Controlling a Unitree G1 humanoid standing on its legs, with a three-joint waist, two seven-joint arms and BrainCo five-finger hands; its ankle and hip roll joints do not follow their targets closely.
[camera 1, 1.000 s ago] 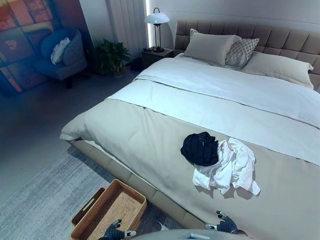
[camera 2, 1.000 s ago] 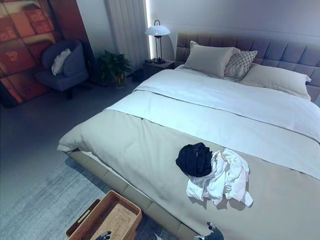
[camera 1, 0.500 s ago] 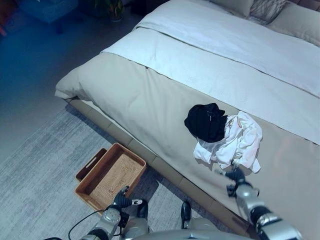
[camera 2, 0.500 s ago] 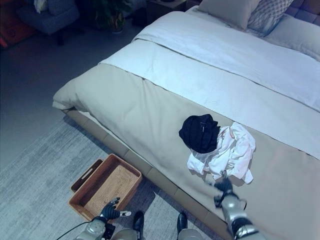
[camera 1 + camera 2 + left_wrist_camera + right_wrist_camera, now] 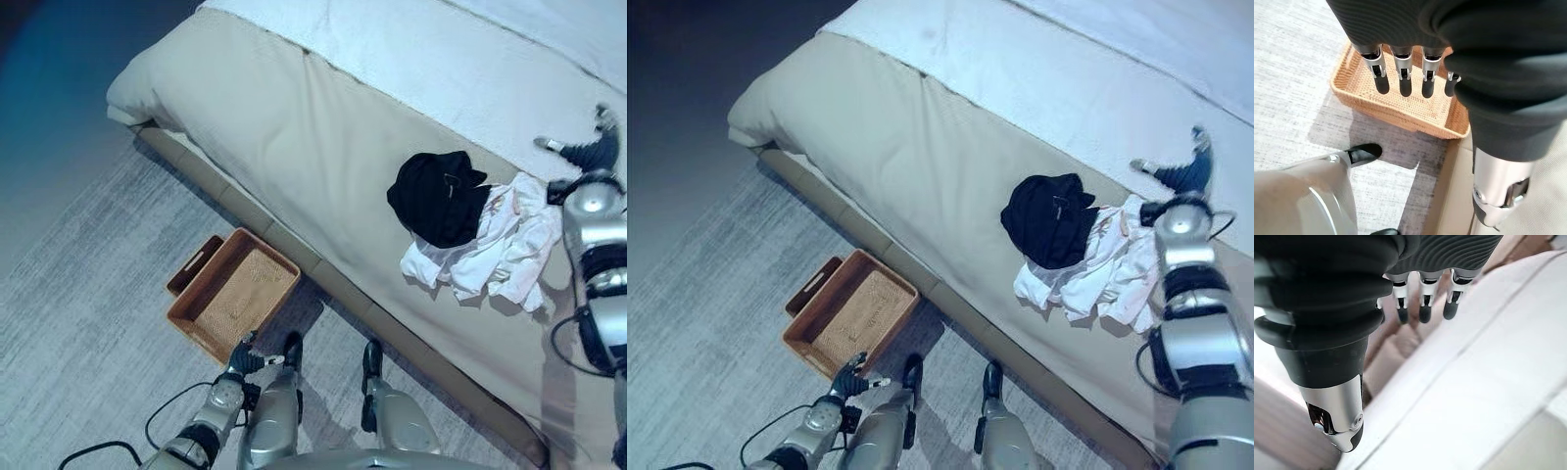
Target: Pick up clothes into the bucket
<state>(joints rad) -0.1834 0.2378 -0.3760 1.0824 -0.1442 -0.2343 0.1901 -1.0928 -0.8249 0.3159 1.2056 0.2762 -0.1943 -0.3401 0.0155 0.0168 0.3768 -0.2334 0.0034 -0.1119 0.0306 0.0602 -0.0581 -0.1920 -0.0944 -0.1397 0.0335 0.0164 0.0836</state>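
Note:
A black garment and a white garment lie bunched together on the beige bed cover near the bed's foot edge. My right hand hovers open just beyond the white garment, fingers straight and holding nothing. The woven basket sits on the floor beside the bed. Low by that basket's near corner hangs my left hand, open, with its fingers pointing over the basket's rim.
A grey rug covers the floor around the basket. A white sheet spreads across the bed's far part. The bed's base edge runs diagonally between the basket and the clothes.
The camera has tipped further down. My right hand has travelled up over the bed, from the near side of the white garment to its far side. The left hand stays by the basket.

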